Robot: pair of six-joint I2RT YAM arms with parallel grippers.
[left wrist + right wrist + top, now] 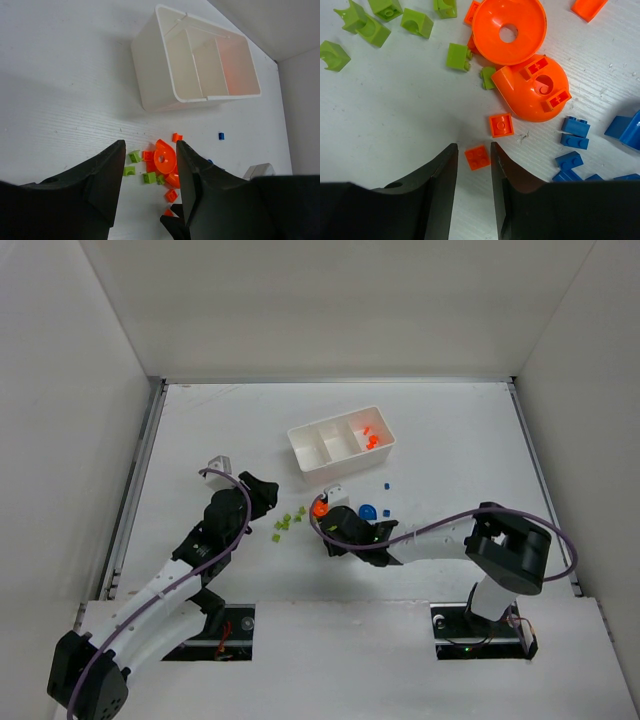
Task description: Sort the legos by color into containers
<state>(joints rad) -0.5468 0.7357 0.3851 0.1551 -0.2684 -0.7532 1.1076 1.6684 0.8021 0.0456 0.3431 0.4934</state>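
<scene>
The white tray (300, 446) lies at the table's middle back; its right compartment holds several orange bricks (371, 437), the other two look empty. Loose legos lie in front of it: green bricks (370, 27), a round orange dish (509, 30), an orange dome (535, 92) and blue bricks (575, 132). My right gripper (472, 147) is low over the table, open, its jaws on either side of a small flat orange brick (477, 157). My left gripper (150, 145) is open and empty, above the pile's left side (165, 156).
A lone small blue brick (386, 485) lies between the pile and the tray. A rounded blue piece (368, 511) sits right of the pile. A small white-grey mount on my left gripper is left of the tray. White walls close in the table.
</scene>
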